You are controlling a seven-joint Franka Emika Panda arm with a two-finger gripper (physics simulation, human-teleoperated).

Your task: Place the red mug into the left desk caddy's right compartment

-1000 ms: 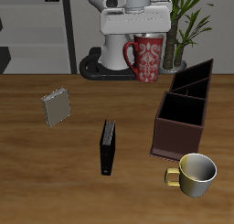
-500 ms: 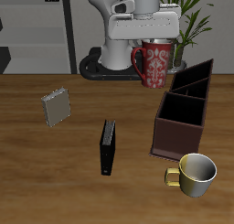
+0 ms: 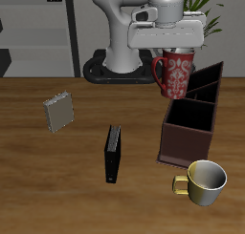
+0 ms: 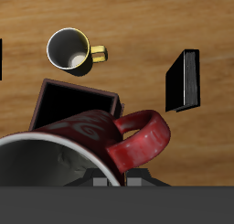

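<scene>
The red mug (image 3: 178,74), dark red with a pale pattern, hangs in the air with my gripper (image 3: 175,52) shut on its rim. Its handle (image 3: 159,69) points away from the left desk caddy (image 3: 190,123), a dark brown box with inner dividers. The mug's base is just above the caddy's far end, level with the wall tops. In the wrist view the mug (image 4: 82,141) fills the frame near my gripper (image 4: 115,180), and one open slot of the caddy (image 4: 78,103) shows beyond it. I cannot tell which slot is the right compartment.
A cream-yellow mug (image 3: 205,180) stands by the caddy's near end, close to the table's front edge. A black book (image 3: 113,153) stands mid-table and a small grey one (image 3: 59,112) lies farther off. A plant (image 3: 205,10) rises behind the caddy.
My gripper has carried the red mug sideways from in front of the robot's base to over the caddy's far end, a little lower than before. Nothing else moved.
</scene>
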